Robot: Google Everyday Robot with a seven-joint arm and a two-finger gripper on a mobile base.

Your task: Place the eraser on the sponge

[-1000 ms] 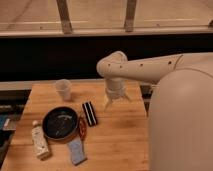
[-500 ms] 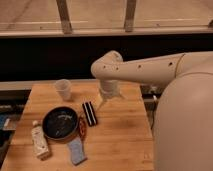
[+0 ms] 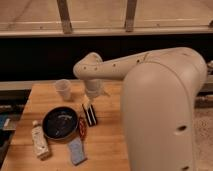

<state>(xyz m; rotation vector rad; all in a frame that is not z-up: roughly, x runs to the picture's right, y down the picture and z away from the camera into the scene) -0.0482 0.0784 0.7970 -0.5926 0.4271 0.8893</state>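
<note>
The eraser, a small black block with a white stripe, lies on the wooden table just right of the black bowl. My gripper hangs directly above its far end, pointing down, open and holding nothing. The sponge, a flat pale blue-grey pad, lies near the table's front edge, below and left of the eraser. My large white arm fills the right side of the view and hides the table's right part.
A black bowl sits left of the eraser, with a reddish-brown oval object between bowl and eraser. A white bottle lies at the front left. A clear cup stands at the back left.
My arm has swung left and the gripper has moved from right of the eraser to high above its far end. Nothing on the table has moved.
</note>
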